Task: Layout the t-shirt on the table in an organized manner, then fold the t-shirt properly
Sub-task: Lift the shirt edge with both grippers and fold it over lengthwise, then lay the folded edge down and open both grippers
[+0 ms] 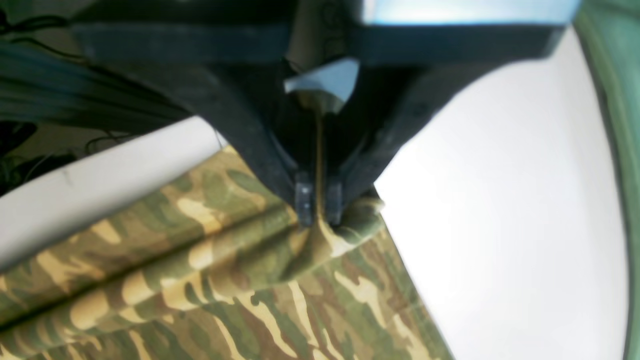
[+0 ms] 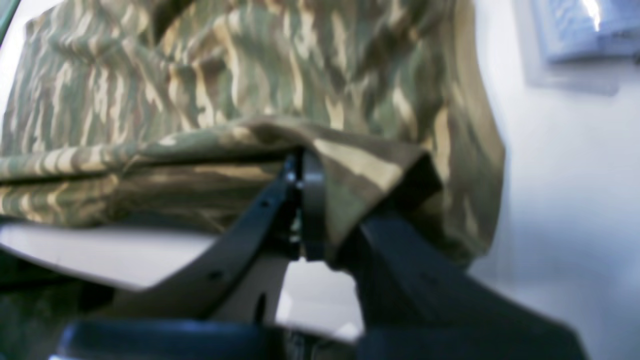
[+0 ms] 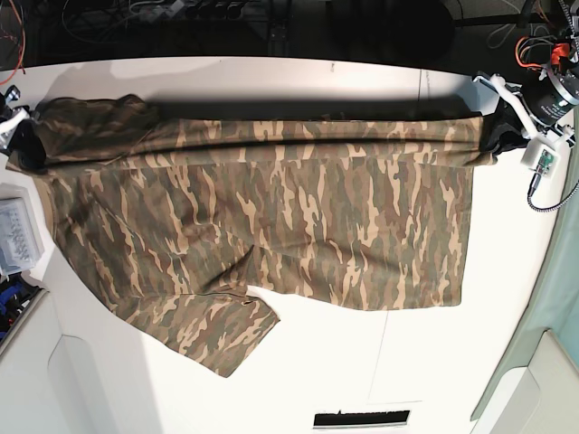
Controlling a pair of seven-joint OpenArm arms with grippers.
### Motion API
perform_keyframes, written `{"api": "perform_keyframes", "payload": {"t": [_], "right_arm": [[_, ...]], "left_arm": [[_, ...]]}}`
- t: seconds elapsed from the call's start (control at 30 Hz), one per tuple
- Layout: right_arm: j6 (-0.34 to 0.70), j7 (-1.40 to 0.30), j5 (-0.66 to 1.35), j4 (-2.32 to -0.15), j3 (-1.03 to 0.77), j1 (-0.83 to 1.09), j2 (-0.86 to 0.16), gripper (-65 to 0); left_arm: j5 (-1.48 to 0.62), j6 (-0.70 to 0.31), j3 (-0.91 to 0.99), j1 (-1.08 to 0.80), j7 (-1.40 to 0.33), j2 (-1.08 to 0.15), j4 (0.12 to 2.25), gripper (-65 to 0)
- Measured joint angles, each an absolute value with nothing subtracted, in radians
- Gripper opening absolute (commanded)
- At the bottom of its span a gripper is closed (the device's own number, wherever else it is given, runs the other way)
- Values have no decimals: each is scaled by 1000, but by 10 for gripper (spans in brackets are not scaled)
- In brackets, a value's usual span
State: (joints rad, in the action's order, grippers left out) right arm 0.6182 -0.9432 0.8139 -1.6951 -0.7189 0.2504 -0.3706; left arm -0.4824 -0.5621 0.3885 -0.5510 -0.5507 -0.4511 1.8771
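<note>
The camouflage t-shirt point(image 3: 271, 199) lies spread lengthwise across the white table point(image 3: 380, 362), one sleeve pointing to the near left. Its far edge is raised in a taut ridge between the two arms. At the right end of that edge, my left gripper point(image 3: 496, 134) is shut on a pinch of the hem. The left wrist view shows the left gripper's point(image 1: 318, 212) black fingers closed on a fold of t-shirt point(image 1: 200, 280). My right gripper point(image 3: 25, 145) holds the left end. In the right wrist view the right gripper point(image 2: 302, 167) is shut on the t-shirt point(image 2: 250, 65) edge, which drapes over one finger.
A clear plastic box point(image 3: 16, 233) sits at the table's left edge, beside the right arm, and shows as a bluish box point(image 2: 580, 30) in the right wrist view. A dark slot point(image 3: 360, 418) lies near the front edge. Cables run behind the table. Green material point(image 3: 563, 289) borders the right side.
</note>
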Motion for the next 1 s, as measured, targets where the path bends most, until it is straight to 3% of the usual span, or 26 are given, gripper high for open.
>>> {"api": "perform_keyframes", "payload": {"t": [0.67, 0.73, 0.8, 0.83, 0.9, 1.0], "right_arm": [[617, -837, 654, -1272, -631, -157, -369, -650], [610, -829, 648, -1247, -631, -155, -369, -482], [597, -819, 633, -1226, -636, -153, -374, -316], [582, -815, 631, -1221, -638, -152, -378, -275], [576, -812, 634, -1220, -642, -146, -384, -268], [577, -812, 639, -1220, -659, -128, -383, -268]], "left_arm": [[-420, -551, 237, -299, -472, -446, 1576, -650], [-417, -546, 222, -272, -469, -445, 1537, -648], [-401, -489, 216, -253, -475, -447, 1497, -533], [-393, -450, 216, -247, -491, -447, 1484, -480], [-393, -420, 216, -235, -556, -449, 1468, -416], [-424, -421, 216, -229, -576, -449, 1470, -410]]}}
